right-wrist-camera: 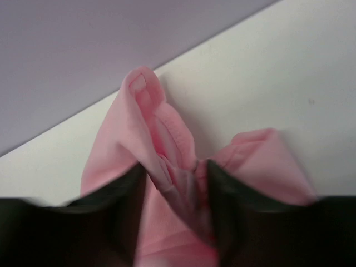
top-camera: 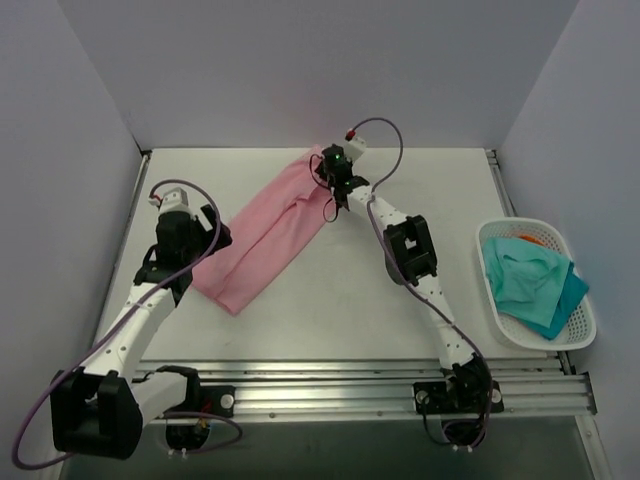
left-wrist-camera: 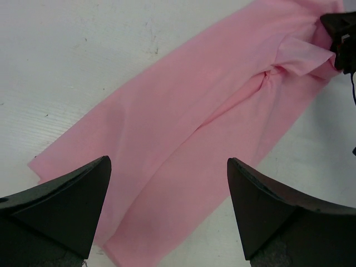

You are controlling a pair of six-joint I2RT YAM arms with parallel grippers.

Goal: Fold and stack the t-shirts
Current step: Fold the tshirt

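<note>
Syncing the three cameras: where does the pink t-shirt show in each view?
Top external: the pink t-shirt lies as a diagonal band at centre.
Left wrist: the pink t-shirt runs from lower left to upper right.
Right wrist: the pink t-shirt bunches up at centre, between the opening fingers.
Shared landmark: the right gripper is letting go of its far end; left wrist shows the right gripper top right.

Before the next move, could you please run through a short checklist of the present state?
1. Right gripper shut on the pink t-shirt at its far end: not ok, part open and opening.
2. Left gripper open above the shirt's near end, gripping nothing: ok.
3. Shirt lying flat: not ok, bunched at the right gripper.
4. Shirt wholly on the table: ok.
5. Basket of teal cloth apart from both arms: ok.
</note>
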